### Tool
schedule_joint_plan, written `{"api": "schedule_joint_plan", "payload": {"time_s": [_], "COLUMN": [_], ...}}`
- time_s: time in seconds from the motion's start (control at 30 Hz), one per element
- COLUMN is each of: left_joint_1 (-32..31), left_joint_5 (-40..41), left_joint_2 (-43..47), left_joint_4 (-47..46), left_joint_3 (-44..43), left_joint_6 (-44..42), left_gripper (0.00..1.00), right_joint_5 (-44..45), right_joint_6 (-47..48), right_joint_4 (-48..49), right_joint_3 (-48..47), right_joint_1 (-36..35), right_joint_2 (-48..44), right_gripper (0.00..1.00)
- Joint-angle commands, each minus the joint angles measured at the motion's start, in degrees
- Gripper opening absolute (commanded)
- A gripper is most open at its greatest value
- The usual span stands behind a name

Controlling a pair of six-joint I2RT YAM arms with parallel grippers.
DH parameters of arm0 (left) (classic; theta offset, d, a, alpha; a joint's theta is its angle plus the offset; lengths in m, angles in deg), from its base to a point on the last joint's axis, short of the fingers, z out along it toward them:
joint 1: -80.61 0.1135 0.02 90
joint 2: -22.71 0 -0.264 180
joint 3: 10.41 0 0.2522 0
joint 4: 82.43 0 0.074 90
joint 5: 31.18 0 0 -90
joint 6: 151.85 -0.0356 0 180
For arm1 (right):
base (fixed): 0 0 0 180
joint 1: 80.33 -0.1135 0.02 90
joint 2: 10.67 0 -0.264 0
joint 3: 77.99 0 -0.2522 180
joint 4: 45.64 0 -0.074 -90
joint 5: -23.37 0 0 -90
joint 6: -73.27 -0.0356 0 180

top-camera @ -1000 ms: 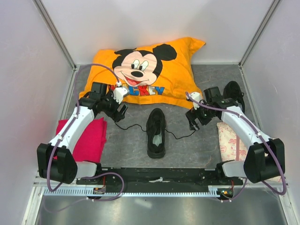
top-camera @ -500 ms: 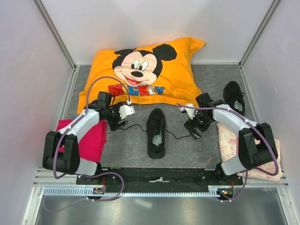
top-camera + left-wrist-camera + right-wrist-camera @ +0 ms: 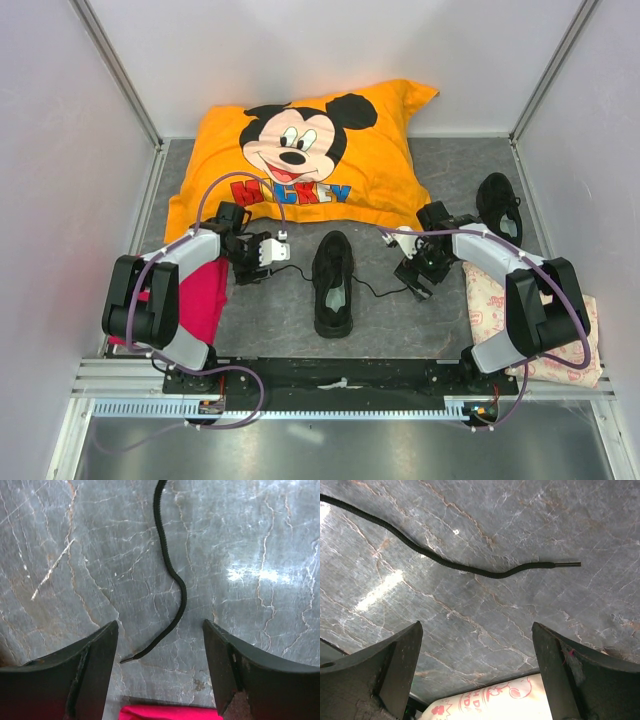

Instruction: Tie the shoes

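One black shoe [image 3: 333, 284] lies in the middle of the grey floor, toe toward the pillow, with its laces untied and trailing out to both sides. A second black shoe [image 3: 499, 203] lies at the back right. My left gripper [image 3: 251, 271] is low over the left lace [image 3: 172, 575]. It is open [image 3: 160, 625], and the lace's tip lies on the floor between the fingers, untouched. My right gripper [image 3: 414, 280] is open [image 3: 477, 625] over the floor. The right lace [image 3: 470, 569] lies just beyond its fingertips, untouched.
An orange Mickey pillow [image 3: 310, 150] fills the back. A red cloth [image 3: 195, 300] lies under the left arm and shows behind the left fingers [image 3: 165, 712]. A pale printed cloth [image 3: 495, 300] lies under the right arm [image 3: 490, 700]. Walls close in on both sides.
Both arms have folded lower and drawn in toward the lace ends near the middle shoe. The left gripper's jaws have narrowed a little. The shoes have not moved.
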Motion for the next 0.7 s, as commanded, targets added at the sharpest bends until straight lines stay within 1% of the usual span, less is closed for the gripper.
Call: {"api": "schedule_joint_plan", "payload": {"time_s": [0.0,0.03,0.13,0.17,0.23,0.27,0.3,0.33,0.4,0.43,0.53,0.6,0.67], "left_joint_1": [0.1,0.1,-0.2,-0.4,-0.9,-1.1,-1.5,-1.7,-2.1,-2.2,-2.5,-2.5,-2.5], "left_joint_5": [-1.0,-1.1,-1.8,-2.0,-2.4,-2.5,-2.6,-2.7,-2.8,-2.9,-3.4,-4.2,-5.1], "left_joint_2": [-1.2,-1.7,-2.1,-2.3,-2.3,-2.1,-2.0,-2.1,-2.0,-1.9,-1.5,-0.6,0.2], "left_joint_4": [-1.0,-1.0,-0.2,0.2,1.4,1.7,2.0,2.3,3.3,3.6,5.4,5.6,6.0], "left_joint_3": [2.2,2.1,1.7,1.5,1.3,1.3,1.3,1.3,1.0,0.9,-0.4,-1.0,-1.3], "left_joint_6": [-6.2,-6.4,-6.2,-6.0,-5.9,-5.8,-5.5,-5.0,-4.6,-3.9,-1.6,-0.2,1.6], "left_gripper": [0.73,0.73,0.66,0.59,0.52,0.44,0.40,0.34,0.27,0.20,0.06,0.03,0.01], "right_joint_5": [-0.7,-1.3,-1.6,-1.7,-1.8,-1.9,-1.8,-1.8,-1.1,-1.0,1.1,2.9,4.5], "right_joint_6": [0.9,0.9,0.9,1.0,1.2,1.2,1.4,1.5,1.9,2.1,3.2,3.8,4.0], "right_joint_4": [2.2,2.7,3.7,4.4,5.8,6.3,6.8,7.6,8.5,9.2,10.8,11.9,14.0], "right_joint_3": [-1.3,-1.3,-1.3,-1.1,-0.6,-0.2,0.1,0.2,1.2,1.6,3.5,5.3,7.3], "right_joint_1": [0.0,0.0,-0.5,-0.7,-1.3,-1.6,-2.3,-2.5,-3.0,-3.2,-3.7,-4.4,-4.6], "right_joint_2": [-0.8,-0.7,0.2,0.4,0.6,0.7,0.8,1.2,2.0,2.2,2.9,2.9,3.0], "right_gripper": [0.98,0.98,0.98,0.98,0.97,0.97,0.96,0.95,0.92,0.87,0.78,0.72,0.64]}}
